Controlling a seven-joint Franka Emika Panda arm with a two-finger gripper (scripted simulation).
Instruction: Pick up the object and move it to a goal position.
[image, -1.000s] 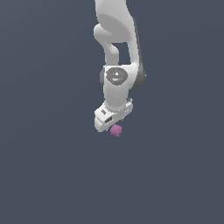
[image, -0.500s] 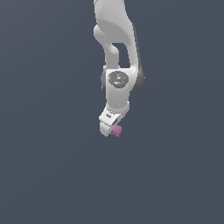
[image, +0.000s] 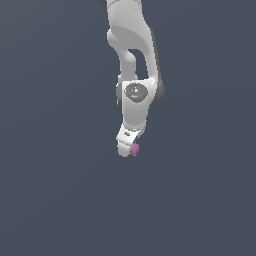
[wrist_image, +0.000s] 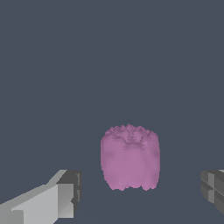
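Wrist view: the white gripper (wrist_image: 139, 197) is spread wide, with the small bumpy pink berry-like lump (wrist_image: 130, 158) between its fingers, untouched.

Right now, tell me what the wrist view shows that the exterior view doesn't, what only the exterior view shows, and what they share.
Only the wrist view shows the open gap: the pink berry sits between the two fingertips, touching neither, and its bumpy top is plain.

Only the exterior view shows the white arm coming down from above, with the tool at its low end and the berry as a tiny speck beside the tip.

Both show the berry, the tool, and a plain dark grey floor with nothing marking a goal.
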